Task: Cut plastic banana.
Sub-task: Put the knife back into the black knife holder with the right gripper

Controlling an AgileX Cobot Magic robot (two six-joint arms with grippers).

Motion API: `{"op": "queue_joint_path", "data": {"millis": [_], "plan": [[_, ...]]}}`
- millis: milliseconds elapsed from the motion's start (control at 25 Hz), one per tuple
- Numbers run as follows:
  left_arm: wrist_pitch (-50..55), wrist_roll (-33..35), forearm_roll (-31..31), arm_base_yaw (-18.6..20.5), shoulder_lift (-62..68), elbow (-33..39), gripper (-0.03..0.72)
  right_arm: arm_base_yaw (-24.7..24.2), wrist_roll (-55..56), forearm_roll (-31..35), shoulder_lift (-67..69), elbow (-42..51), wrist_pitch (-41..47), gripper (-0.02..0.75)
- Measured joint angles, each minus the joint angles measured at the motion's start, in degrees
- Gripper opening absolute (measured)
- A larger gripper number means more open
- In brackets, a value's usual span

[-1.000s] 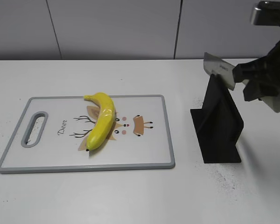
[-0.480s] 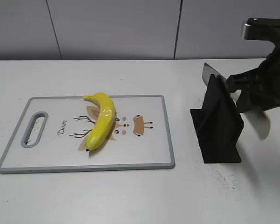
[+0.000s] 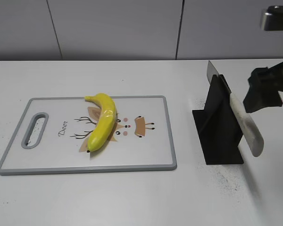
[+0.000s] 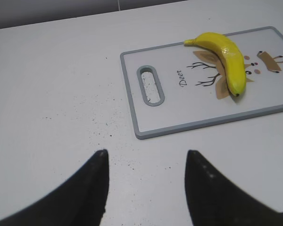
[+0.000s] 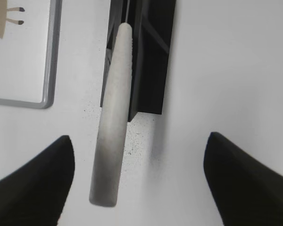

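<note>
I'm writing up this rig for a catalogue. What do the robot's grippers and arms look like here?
Both grippers have matte black, wedge-shaped fingers tapering to blunt tips: the left gripper and the right gripper. In the exterior view the right arm is blocky and black, with a silver-grey part above it. No cables or markings show.

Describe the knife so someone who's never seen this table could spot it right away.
Right of the grey-rimmed cutting board stands a black stand. The knife rests slotted in it, blade tip poking up behind, pale off-white handle slanting down towards the front: the only light thing on that dark stand.
</note>
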Motion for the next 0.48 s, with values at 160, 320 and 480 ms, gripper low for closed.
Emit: {"op": "queue_joint_path", "data": {"millis": [160,320,480], "plan": [[0.0,0.0,0.0,0.0,0.0,0.0,0.499,0.0,-5.7,0.0,-8.0,2.1,1.3,0.645],[0.0,0.0,0.0,0.0,0.0,0.0,0.499,0.0,-12.2,-0.7,-17.3,8.8,1.3,0.606],[0.0,0.0,0.0,0.0,0.0,0.0,0.499,0.0,-15.4,-1.0,-27.1,16.1,1.6,0.573]]}}
